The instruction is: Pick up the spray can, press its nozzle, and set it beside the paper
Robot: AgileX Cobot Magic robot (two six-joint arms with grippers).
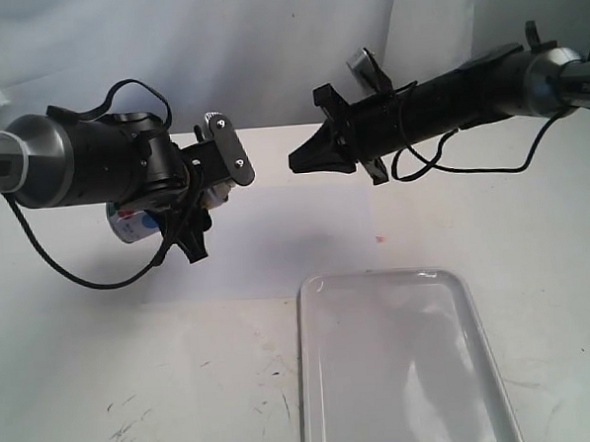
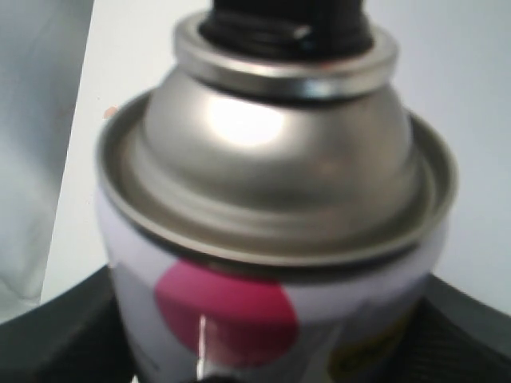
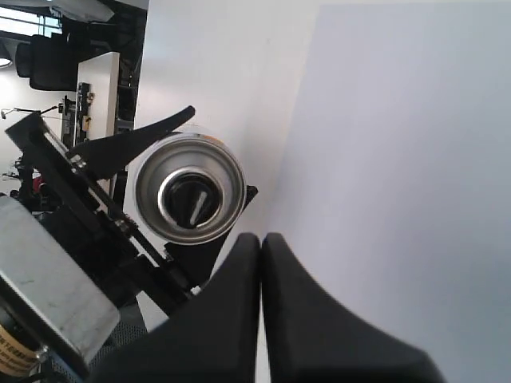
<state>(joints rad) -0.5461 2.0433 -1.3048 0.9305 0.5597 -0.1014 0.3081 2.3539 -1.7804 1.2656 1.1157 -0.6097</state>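
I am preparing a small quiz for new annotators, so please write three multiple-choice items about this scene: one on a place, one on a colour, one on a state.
1. Where is the spray can?
A. Held in the left gripper
B. Standing upright on the floor
C. Lying inside a drawer

2. What colour is the nozzle?
A. Red
B. Yellow
C. Black

3. How are the fingers of the right gripper?
A. Wide open
B. Shut together, holding nothing
C. Shut on the can

Answers:
1 A, the exterior view shows the left gripper clamped on the can.
2 C, the right wrist view shows a black button inside the silver rim.
3 B, the fingers touch each other and the can is apart from them.
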